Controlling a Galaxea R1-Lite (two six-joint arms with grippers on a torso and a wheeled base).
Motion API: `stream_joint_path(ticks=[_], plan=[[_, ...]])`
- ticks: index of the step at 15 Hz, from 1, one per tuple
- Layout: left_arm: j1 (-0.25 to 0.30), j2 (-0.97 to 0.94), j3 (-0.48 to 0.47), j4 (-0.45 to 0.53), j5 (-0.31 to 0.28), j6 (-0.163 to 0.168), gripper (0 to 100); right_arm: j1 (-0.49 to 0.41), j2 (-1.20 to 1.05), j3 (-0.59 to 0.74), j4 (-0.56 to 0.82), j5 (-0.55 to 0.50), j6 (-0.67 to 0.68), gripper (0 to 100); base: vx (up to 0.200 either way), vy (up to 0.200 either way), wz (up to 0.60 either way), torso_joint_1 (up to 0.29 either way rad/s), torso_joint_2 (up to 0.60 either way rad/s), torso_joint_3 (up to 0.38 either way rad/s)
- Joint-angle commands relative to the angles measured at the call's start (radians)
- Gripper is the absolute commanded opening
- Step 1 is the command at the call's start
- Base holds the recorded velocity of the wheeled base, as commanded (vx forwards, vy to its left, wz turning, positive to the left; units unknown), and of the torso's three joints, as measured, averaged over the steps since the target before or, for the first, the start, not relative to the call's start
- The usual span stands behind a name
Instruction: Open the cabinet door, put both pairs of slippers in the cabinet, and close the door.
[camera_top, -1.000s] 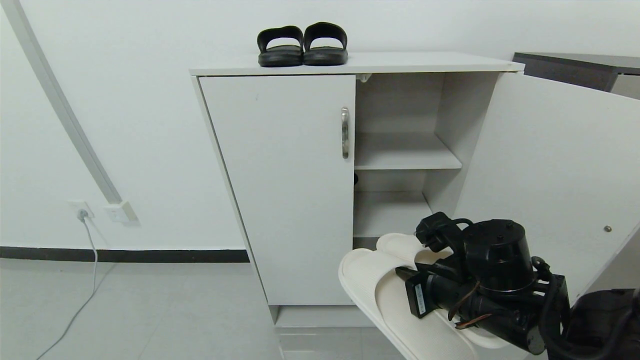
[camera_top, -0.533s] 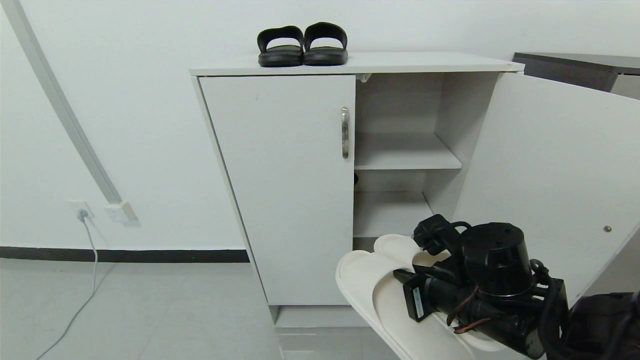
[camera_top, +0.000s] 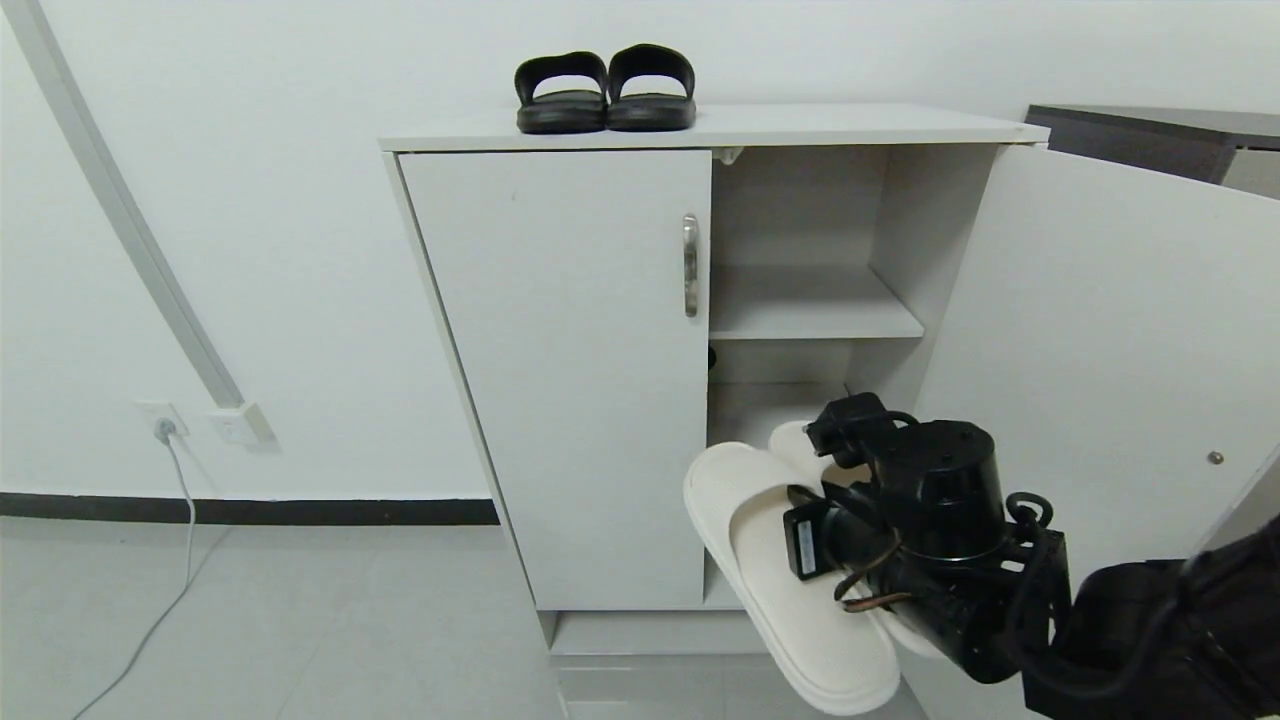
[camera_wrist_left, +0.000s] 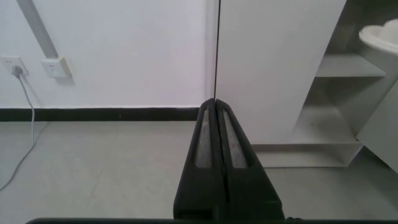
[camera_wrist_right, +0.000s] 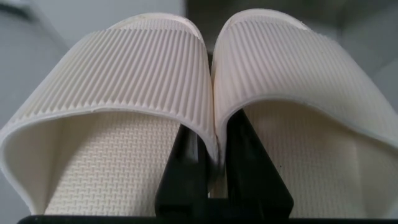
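The white slippers (camera_top: 790, 570) hang as a pair in my right gripper (camera_top: 835, 500), which is shut on their inner strap edges (camera_wrist_right: 211, 124) in front of the cabinet's open right half. Their toes point toward the lower shelf (camera_top: 770, 425). The right door (camera_top: 1100, 360) stands swung open; the left door (camera_top: 570, 370) with its metal handle (camera_top: 690, 265) is closed. A black pair of slippers (camera_top: 605, 90) rests on the cabinet top (camera_top: 850, 125). My left gripper (camera_wrist_left: 216, 109) is shut and empty, low over the floor, facing the cabinet's left side.
An upper shelf (camera_top: 810, 305) sits inside the cabinet. A wall socket with a grey cable (camera_top: 165, 430) is at the left, above a black skirting strip (camera_top: 250, 510). A dark table edge (camera_top: 1150, 125) shows behind the open door. Grey floor (camera_top: 300, 620) lies in front.
My right gripper has carried the white slippers up and forward, closer to the cabinet's open lower shelf. Nothing else has moved.
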Motion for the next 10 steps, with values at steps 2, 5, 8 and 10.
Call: stream_joint_path(ticks=[2,5,8,10], plan=[[0.000,0.003,0.000,0.000,-0.002,0.001,0,0.005,0.098,-0.123,-0.019,-0.180,0.031,0,0.000,0.000,0.00,0.000,0.00,0.000],[0.000,0.003,0.000,0.002,-0.002,0.001,0,-0.027,0.174,-0.191,-0.020,-0.265,0.073,0,0.000,0.000,0.00,0.000,0.00,0.000],[0.000,0.003,0.000,0.002,-0.002,0.001,0,-0.056,0.216,-0.191,-0.033,-0.264,0.073,0,0.000,-0.200,0.00,0.001,0.00,0.004],[0.000,0.003,0.000,0.002,-0.002,0.000,0,-0.061,0.251,-0.189,-0.076,-0.259,0.073,0,0.000,-0.100,0.00,0.004,0.00,-0.004]])
